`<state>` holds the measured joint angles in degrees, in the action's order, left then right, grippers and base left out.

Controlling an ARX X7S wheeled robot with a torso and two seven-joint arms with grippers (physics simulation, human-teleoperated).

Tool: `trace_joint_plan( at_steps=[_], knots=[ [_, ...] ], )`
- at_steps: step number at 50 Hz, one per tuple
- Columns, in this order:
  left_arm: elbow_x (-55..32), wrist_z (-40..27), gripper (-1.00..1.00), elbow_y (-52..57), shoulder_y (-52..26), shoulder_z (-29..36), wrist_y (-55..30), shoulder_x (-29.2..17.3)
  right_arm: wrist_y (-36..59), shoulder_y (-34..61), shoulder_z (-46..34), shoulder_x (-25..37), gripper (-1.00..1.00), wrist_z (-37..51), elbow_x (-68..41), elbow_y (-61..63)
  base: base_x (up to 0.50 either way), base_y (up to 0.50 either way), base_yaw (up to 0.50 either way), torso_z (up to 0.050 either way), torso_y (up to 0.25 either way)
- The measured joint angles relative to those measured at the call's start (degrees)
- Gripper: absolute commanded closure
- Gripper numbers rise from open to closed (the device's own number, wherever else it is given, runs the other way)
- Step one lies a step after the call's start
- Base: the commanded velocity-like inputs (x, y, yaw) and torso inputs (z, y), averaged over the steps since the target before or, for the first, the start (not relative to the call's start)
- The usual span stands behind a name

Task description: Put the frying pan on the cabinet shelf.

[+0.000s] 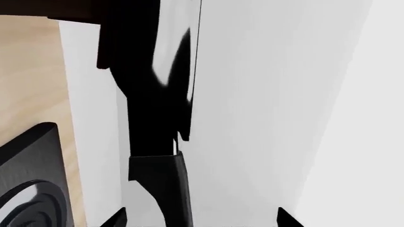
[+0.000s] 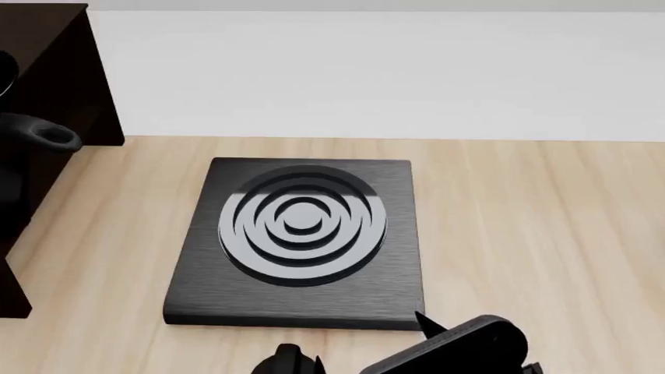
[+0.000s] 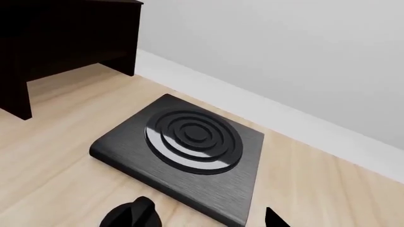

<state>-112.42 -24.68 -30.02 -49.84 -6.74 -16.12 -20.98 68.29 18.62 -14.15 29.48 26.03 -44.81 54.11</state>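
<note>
Now I see my left gripper (image 1: 198, 222) open around the frying pan's handle, and my right gripper (image 3: 202, 220) wide open.

From my seat the round black frying pan (image 1: 165, 66) shows at the head view's left edge and in the left wrist view as a black sliver with a long handle running off the edge, so I can't tell what it rests on. Left gripper (image 1: 200, 218): just two fingertips poking in, open, not gripping. Right gripper (image 3: 205, 218) is clipped too. The big near-black wooden cabinet (image 2: 47, 86) is cut by the head view's left edge, shelves lost in shadow.
</note>
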Motion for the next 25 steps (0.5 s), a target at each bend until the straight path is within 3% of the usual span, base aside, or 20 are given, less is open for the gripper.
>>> trace_joint_plan(
  at_steps=[25],
  knots=[
    [0.6,-5.7,-1.0,15.4,7.4,-1.1,1.7,0.0,-1.6,-0.6,-0.5,0.6,-1.0,0.8,-0.6,-0.2,0.0,0.0,0.0,0.0,0.0]
  ],
)
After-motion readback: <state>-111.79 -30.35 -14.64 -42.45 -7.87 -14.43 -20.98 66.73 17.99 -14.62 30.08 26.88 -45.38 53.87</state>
